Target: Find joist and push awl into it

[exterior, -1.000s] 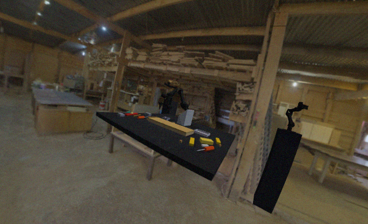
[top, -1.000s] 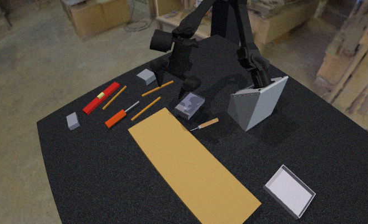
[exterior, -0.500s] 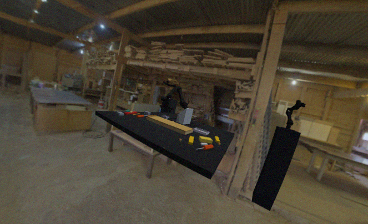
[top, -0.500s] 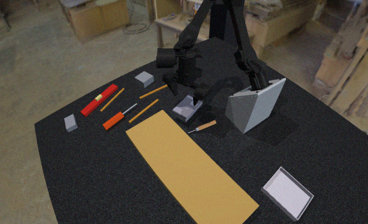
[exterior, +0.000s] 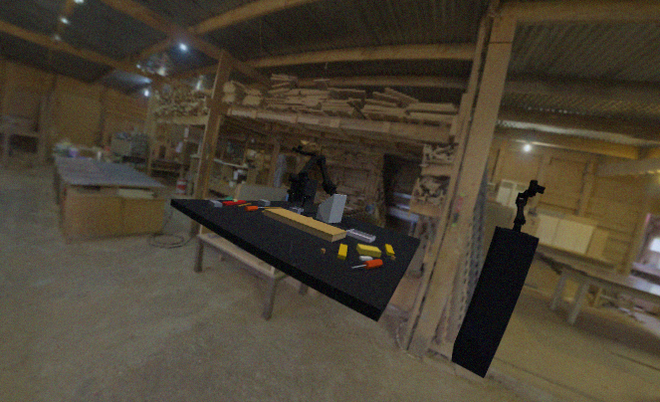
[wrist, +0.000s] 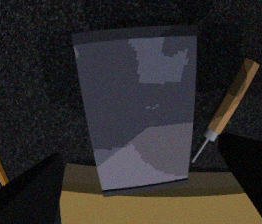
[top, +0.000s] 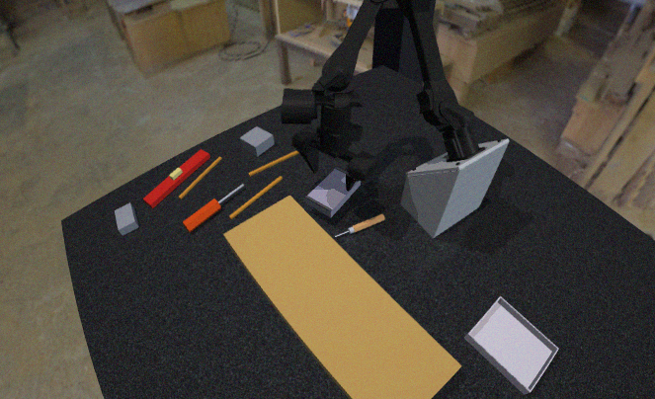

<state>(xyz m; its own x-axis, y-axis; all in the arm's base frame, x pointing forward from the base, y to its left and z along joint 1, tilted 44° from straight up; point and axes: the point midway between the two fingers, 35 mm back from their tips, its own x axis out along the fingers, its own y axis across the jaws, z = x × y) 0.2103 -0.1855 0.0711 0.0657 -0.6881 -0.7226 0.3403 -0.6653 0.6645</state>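
Observation:
The stud finder, a lilac-grey box (top: 325, 199) (wrist: 132, 105), lies on the table off the far end of the tan floor panel (top: 339, 297) (exterior: 304, 224) (wrist: 157, 210). My gripper (top: 331, 179) (wrist: 142, 146) is open and empty, pointing down over the stud finder, one finger towards each of its sides. How high the tips are is hard to tell. The awl (top: 368, 224) (wrist: 232, 102), with wooden handle and thin metal tip, lies beside the panel, right of the stud finder. The shallow lilac tray (top: 513, 347) (exterior: 360, 235) is empty. No hole shows in the panel. The joist is hidden.
A grey wedge-shaped block (top: 458, 193) (exterior: 331, 209) stands right of the awl, a black jointed arm reaching its top. Left lie an orange screwdriver (top: 203, 215), thin orange sticks, a red level (top: 163, 189) and grey blocks. Yellow blocks (exterior: 368, 250) and another screwdriver (exterior: 373, 263) lie near the table's near end.

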